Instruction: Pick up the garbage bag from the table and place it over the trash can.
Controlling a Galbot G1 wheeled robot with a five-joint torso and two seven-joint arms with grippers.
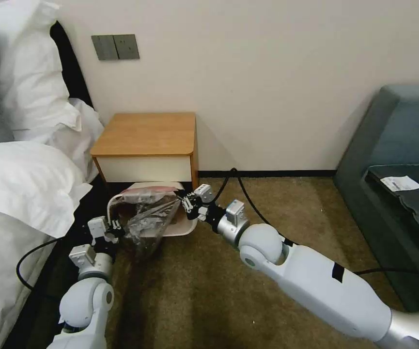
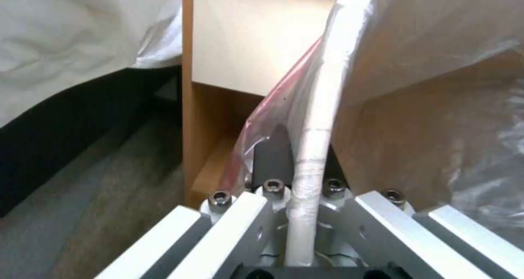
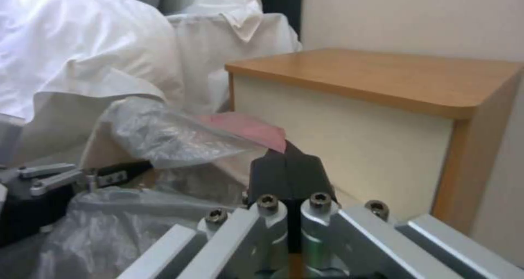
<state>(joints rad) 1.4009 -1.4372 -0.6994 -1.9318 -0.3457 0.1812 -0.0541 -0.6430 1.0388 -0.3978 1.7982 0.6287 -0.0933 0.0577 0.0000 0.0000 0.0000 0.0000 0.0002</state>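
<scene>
The cream-white trash can [image 1: 186, 230] stands on the carpet in front of the table [image 1: 146, 133], a wooden nightstand. The crinkly translucent garbage bag [image 1: 151, 218] hangs in and over the can's mouth. My left gripper [image 1: 116, 229] is at the can's near-left rim. In the left wrist view my left gripper [image 2: 303, 148] is shut on the can's rim [image 2: 322, 107] with the garbage bag [image 2: 437, 37] wrapped around it. My right gripper [image 1: 187, 201] is at the can's right side. My right gripper [image 3: 285, 156] is shut on the pink edge of the garbage bag [image 3: 248, 127], beside the table [image 3: 382, 78].
A bed with white bedding [image 1: 20, 179] lies close on the left. A teal sofa [image 1: 398, 155] stands on the right. A black cable [image 1: 248, 194] trails over the brown carpet [image 1: 194, 291] by the right arm. The wall is right behind the nightstand.
</scene>
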